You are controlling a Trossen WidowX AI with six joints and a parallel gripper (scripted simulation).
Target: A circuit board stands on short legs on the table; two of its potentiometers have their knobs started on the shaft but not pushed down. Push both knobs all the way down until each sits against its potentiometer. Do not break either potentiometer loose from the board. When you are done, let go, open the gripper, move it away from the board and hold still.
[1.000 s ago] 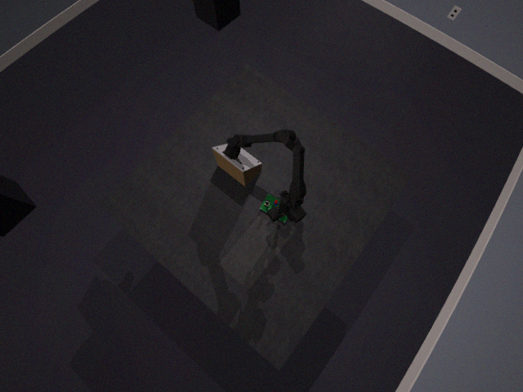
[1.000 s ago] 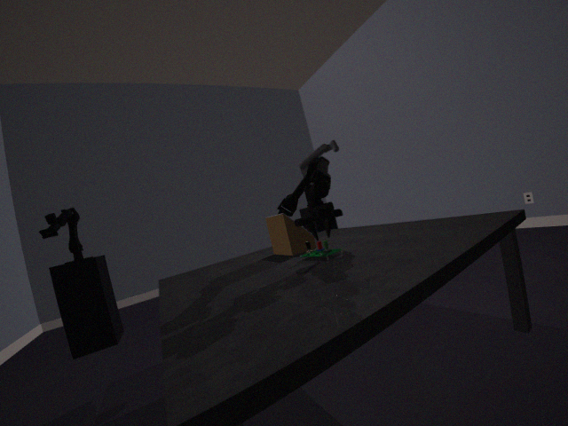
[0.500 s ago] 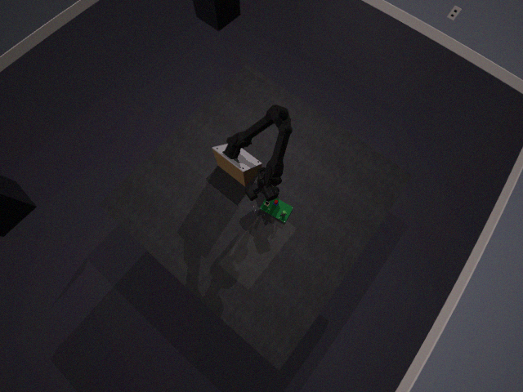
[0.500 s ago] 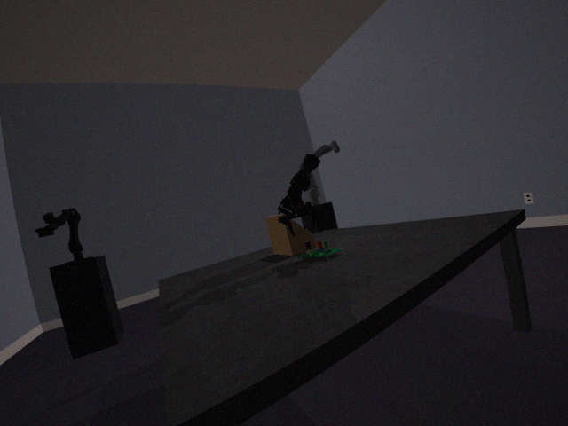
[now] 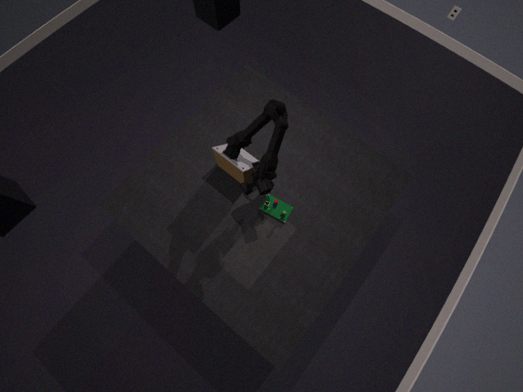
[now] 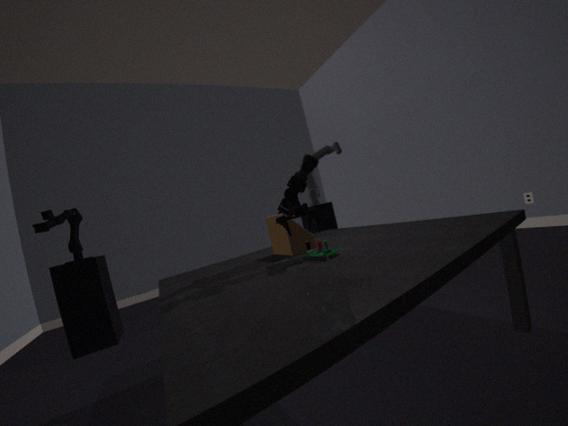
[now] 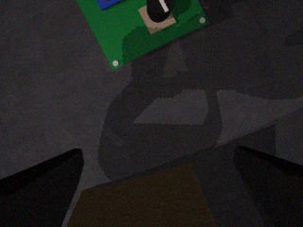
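Observation:
The green circuit board (image 5: 285, 207) (image 6: 335, 251) (image 7: 101, 30) stands on the table, partly cut off in the wrist view. A black knob with a white line (image 5: 266, 203) (image 6: 307, 245) (image 7: 155, 11) sits over a beige potentiometer (image 7: 154, 26). A red knob (image 5: 275, 202) (image 6: 319, 244) (image 7: 108, 4) stands over a blue potentiometer. A green knob (image 5: 283, 213) (image 6: 326, 244) stands at the far end from the arm's base. Whether each knob sits against its potentiometer is too small to tell. My gripper (image 5: 257, 192) (image 6: 300, 227) (image 7: 161, 157) is wide open and empty, above and beside the board on the base side.
A wooden block with a pale sloped top (image 5: 229, 167) (image 6: 280, 239) stands beside the board under the arm; its brown side (image 7: 142, 200) shows between the fingers in the wrist view. Dark pedestals (image 5: 217, 12) (image 6: 84, 307) stand off the table.

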